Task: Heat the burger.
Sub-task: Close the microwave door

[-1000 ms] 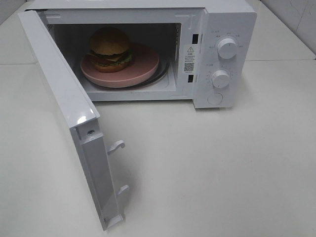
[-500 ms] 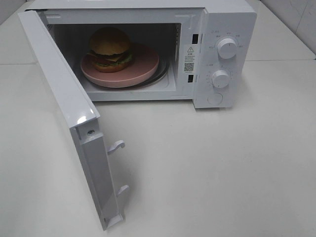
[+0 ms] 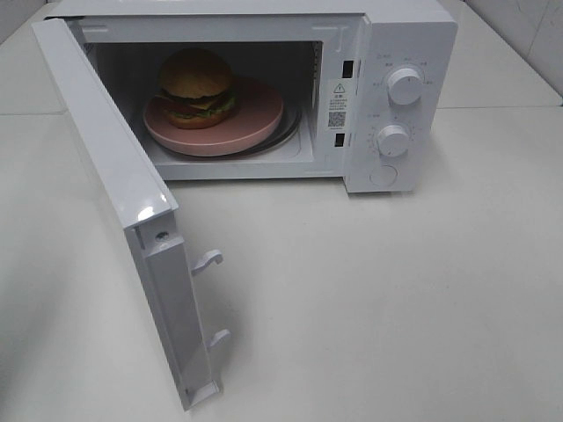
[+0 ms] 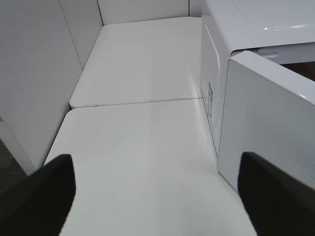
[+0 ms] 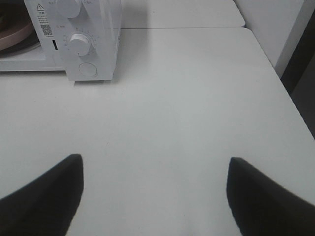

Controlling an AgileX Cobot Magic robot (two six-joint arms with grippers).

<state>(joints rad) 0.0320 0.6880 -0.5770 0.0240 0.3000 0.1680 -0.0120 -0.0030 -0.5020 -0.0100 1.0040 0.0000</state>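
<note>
The burger, a domed brown bun with lettuce and filling, sits on a round pink plate inside the white microwave. Its door is swung wide open toward the front left. Neither gripper shows in the high view. In the left wrist view my left gripper is open over bare table beside the door's outer face. In the right wrist view my right gripper is open and empty, well in front of the microwave's control panel. An edge of the plate shows there.
Two white knobs and a round button sit on the microwave's right panel. Two latch hooks stick out from the door's edge. The table is white, with a wall along its left side.
</note>
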